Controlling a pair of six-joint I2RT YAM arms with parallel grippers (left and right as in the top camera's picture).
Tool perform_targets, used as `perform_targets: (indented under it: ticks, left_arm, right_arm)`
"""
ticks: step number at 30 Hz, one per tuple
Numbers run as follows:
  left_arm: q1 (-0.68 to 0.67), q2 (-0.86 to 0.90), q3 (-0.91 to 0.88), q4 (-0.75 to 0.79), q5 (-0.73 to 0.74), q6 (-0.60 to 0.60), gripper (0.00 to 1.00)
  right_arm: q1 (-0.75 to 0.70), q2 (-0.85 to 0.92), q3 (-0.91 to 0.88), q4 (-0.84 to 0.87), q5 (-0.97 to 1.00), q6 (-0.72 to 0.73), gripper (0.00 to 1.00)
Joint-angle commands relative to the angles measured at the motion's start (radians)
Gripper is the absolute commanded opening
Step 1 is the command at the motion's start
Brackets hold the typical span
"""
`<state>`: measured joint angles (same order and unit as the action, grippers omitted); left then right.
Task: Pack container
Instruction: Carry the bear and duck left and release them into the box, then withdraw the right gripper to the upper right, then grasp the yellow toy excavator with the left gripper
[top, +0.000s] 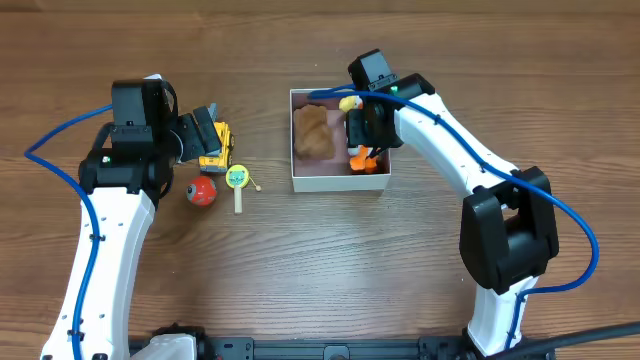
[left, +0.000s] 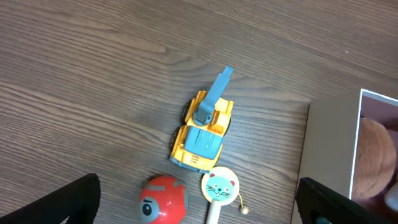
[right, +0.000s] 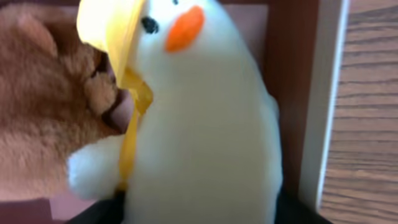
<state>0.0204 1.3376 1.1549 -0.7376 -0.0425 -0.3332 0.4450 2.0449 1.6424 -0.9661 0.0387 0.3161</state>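
The container (top: 338, 182) is a white-walled square box with a pink floor at table centre. A brown plush (top: 314, 132) lies in its left half. My right gripper (top: 364, 135) is inside the right half, opening around a white duck plush (right: 205, 124) with a yellow hat and an orange beak. The brown plush (right: 43, 106) touches the duck, and the box wall (right: 320, 106) stands to the right. My left gripper (left: 199, 208) is open and empty above a yellow and blue toy truck (left: 202, 130), a red ball (left: 163, 199) and a cat-face rattle (left: 220, 186).
The three loose toys lie close together left of the container: the truck (top: 216, 150), the ball (top: 202, 190) and the rattle (top: 238, 180). The container's left wall (left: 326, 155) shows at the right of the left wrist view. The table is brown wood.
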Motion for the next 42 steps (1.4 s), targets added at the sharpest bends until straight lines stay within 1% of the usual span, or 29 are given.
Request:
perform_targets:
  ticks: [1,2,5,7,9,10,11,12,14,15,17,19,20,21,22,25,27,28,31,32,34,39,42]
  left_arm:
    - [0.003,0.004,0.030,0.001,-0.013,0.019,1.00]
    - [0.003,0.004,0.030,0.001,-0.013,0.019,1.00]
    - [0.003,0.004,0.030,0.001,-0.013,0.019,1.00]
    - [0.003,0.004,0.030,0.001,-0.013,0.019,1.00]
    - [0.003,0.004,0.030,0.001,-0.013,0.019,1.00]
    - [0.004,0.004,0.030,0.000,-0.013,0.019,1.00]
    - [0.003,0.004,0.030,0.000,-0.013,0.019,1.00]
    - [0.003,0.004,0.030,0.001,-0.013,0.019,1.00]
    - [0.003,0.004,0.030,0.013,0.000,0.000,1.00]
    - [0.003,0.004,0.030,0.012,0.044,-0.023,1.00]
    - [0.003,0.007,0.030,0.002,0.134,-0.026,1.00]
    - [0.003,0.016,0.030,-0.002,0.146,-0.005,1.00]
    - [0.003,0.025,0.030,0.002,0.143,0.032,0.80]
    - [0.003,0.040,0.030,0.005,0.144,0.079,0.72]
    - [0.003,0.082,0.032,-0.003,0.144,0.165,0.70]
    - [0.004,0.174,0.067,-0.041,0.137,0.257,0.80]
    - [0.003,0.261,0.116,-0.069,0.137,0.317,0.85]
    - [0.003,0.320,0.151,-0.094,0.136,0.356,0.85]
    - [-0.007,0.448,0.190,-0.117,0.105,0.396,0.81]
    - [-0.010,0.487,0.191,-0.108,0.103,0.405,0.76]
    - [-0.013,0.544,0.191,-0.097,0.085,0.405,0.72]
    - [-0.014,0.625,0.191,-0.056,0.075,0.417,0.73]
    - [-0.014,0.635,0.191,-0.019,0.064,0.415,0.70]
  right_arm:
    - [-0.001,-0.117,0.091,-0.019,0.026,-0.070,0.75]
    - [-0.001,-0.151,0.113,-0.032,0.015,-0.082,0.77]
    - [-0.001,-0.262,0.175,-0.085,0.013,-0.081,0.88]
    - [-0.014,-0.335,0.193,-0.116,0.016,-0.082,0.89]
    - [-0.043,-0.417,0.193,-0.146,0.086,-0.080,0.93]
    - [-0.066,-0.447,0.193,-0.161,0.130,-0.080,0.97]
    - [-0.099,-0.470,0.193,-0.175,0.156,-0.077,1.00]
    - [-0.129,-0.478,0.193,-0.184,0.155,-0.076,1.00]
    - [-0.238,-0.479,0.189,-0.226,0.144,0.006,1.00]
    - [-0.290,-0.477,0.179,-0.237,0.122,0.031,1.00]
    - [-0.402,-0.477,0.150,-0.242,0.021,0.038,1.00]
    - [-0.500,-0.475,0.126,-0.248,-0.079,0.051,1.00]
    - [-0.542,-0.474,0.112,-0.251,-0.116,0.056,1.00]
    - [-0.578,-0.474,0.098,-0.252,-0.147,0.056,1.00]
    - [-0.617,-0.474,0.077,-0.252,-0.177,0.056,1.00]
    - [-0.648,-0.472,0.064,-0.265,-0.174,0.055,1.00]
    - [-0.648,-0.472,0.064,-0.266,-0.174,0.055,1.00]
    - [-0.648,-0.472,0.064,-0.265,-0.174,0.055,1.00]
    - [-0.648,-0.472,0.064,-0.267,-0.174,0.055,1.00]
    - [-0.648,-0.472,0.064,-0.270,-0.174,0.055,1.00]
    - [-0.648,-0.472,0.064,-0.272,-0.172,0.055,1.00]
    - [-0.648,-0.472,0.064,-0.282,-0.172,0.055,1.00]
    - [-0.648,-0.472,0.064,-0.292,-0.172,0.051,1.00]
